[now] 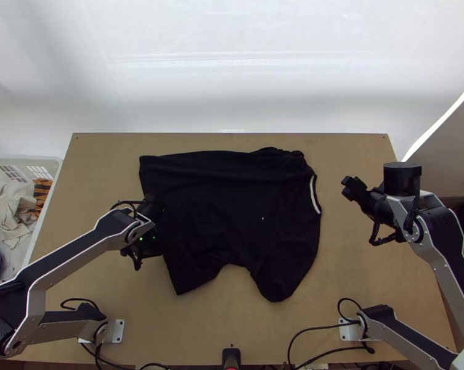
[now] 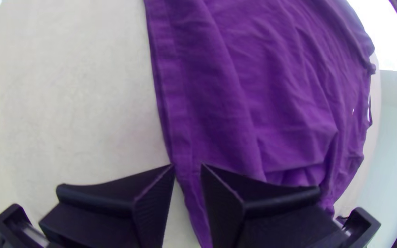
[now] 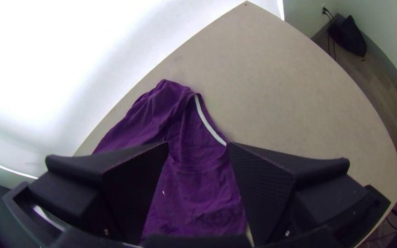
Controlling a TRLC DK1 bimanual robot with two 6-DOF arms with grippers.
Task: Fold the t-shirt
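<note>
Table point(image 1: 355, 277) under 1 t-shirt point(image 1: 232, 203), 1 basket point(image 1: 22, 158) beside.

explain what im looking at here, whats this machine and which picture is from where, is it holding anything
The machine is two robot arms, a left arm and a right arm, each ending in jaws. The top view looks steeply down from a fixed camera above the table's near edge. The other two pictures come from cameras on the arms' wrists, so each has that arm's own jaws at its bottom edge.

A dark t-shirt lies spread but rumpled on the table, its neckline facing the right arm. Beside the table, at the left, a white basket holds more cloth.

Nothing appears to be held: the left jaws stand slightly apart over the shirt's edge, and the right jaws are apart, beyond the neckline.
</note>
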